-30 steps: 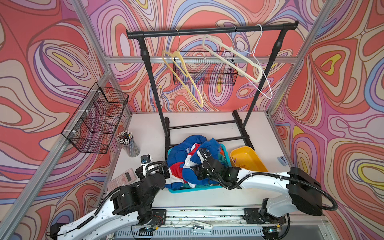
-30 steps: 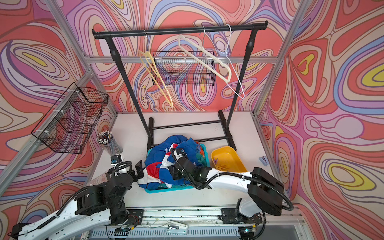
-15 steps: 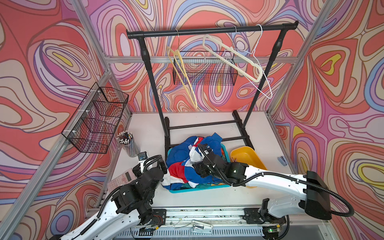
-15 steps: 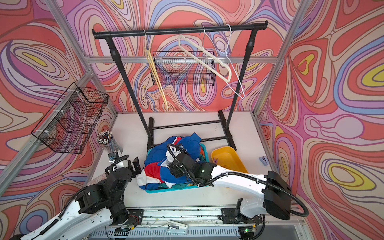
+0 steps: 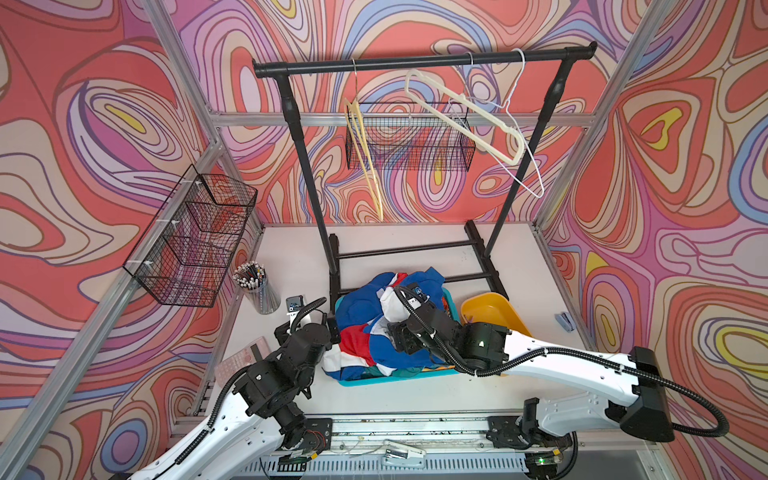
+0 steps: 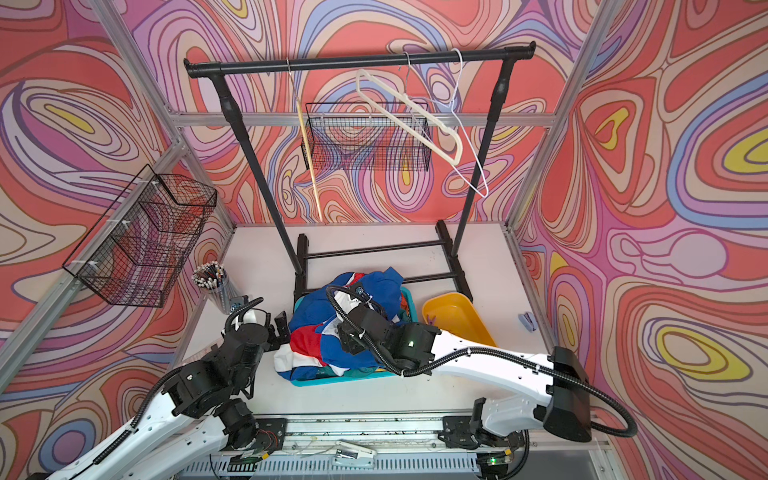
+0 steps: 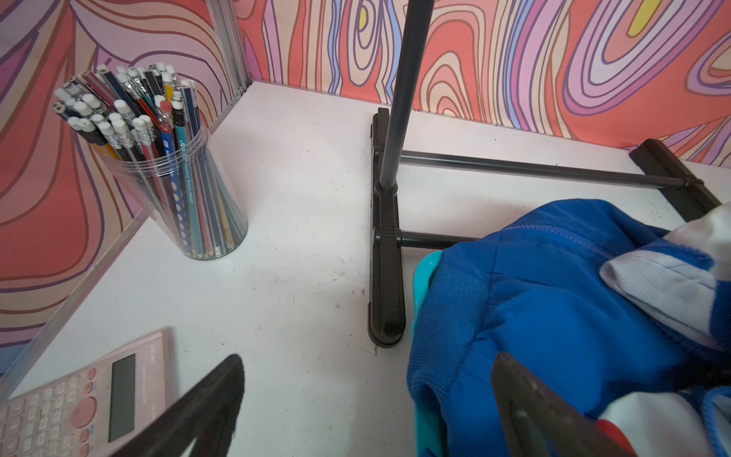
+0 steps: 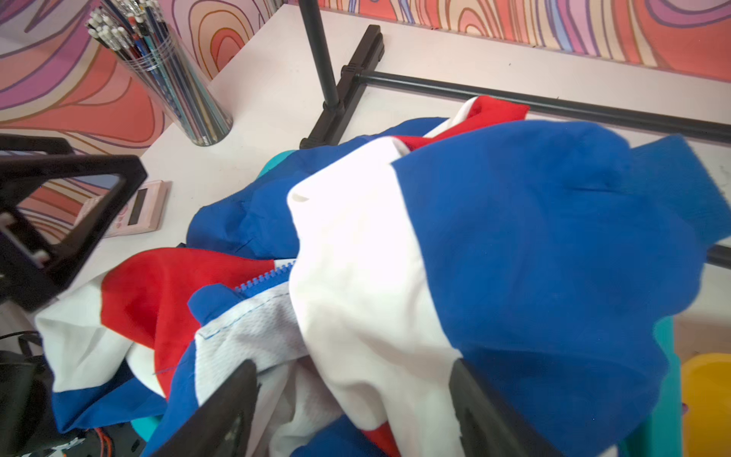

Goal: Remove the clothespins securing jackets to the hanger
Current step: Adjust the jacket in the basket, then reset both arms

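Heaped in the teal bin (image 5: pixel 451 300) at the front middle of the bench (image 5: pixel 291 253): the jackets (image 5: pixel 360 309), a crumpled pile, the blue one with red and white bands on top. Spilling over the bin's left rim toward the left arm. Beneath, at the near rim, a sliver of teal-green cloth; the rest of the pile hidden.

Raised over the middle of the pile, reaching in from the right side: the right claw (image 8: pixel 352 366). Fingers (image 8: pixel 221 411) spread wide, a fold of white and blue cloth lying loose beneath them, blue zip teeth just beside.

At the bin's left rim: the left claw (image 7: pixel 368 358), spread fully. One finger over the blue hem, the other over bare bench near the pink calculator (image 7: pixel 79 407).

Just right of the bin: a yellow tray (image 5: pixel 494 309), with a small purplish piece (image 5: pixel 469 319) inside, too small to name.

Behind the bin: the black rack (image 5: pixel 415 63), feet on the bench. On its rail, a yellowish hanger (image 5: pixel 365 158) seen nearly edge-on, a cream hanger (image 5: pixel 465 114) tilted, and a white wire hanger (image 5: pixel 527 149).

Left of the rack's foot: a clear cup of pencils (image 5: pixel 254 286).

On the walls: a side wire basket (image 5: pixel 195 245) and a back wire basket (image 5: pixel 409 145) behind the hangers.
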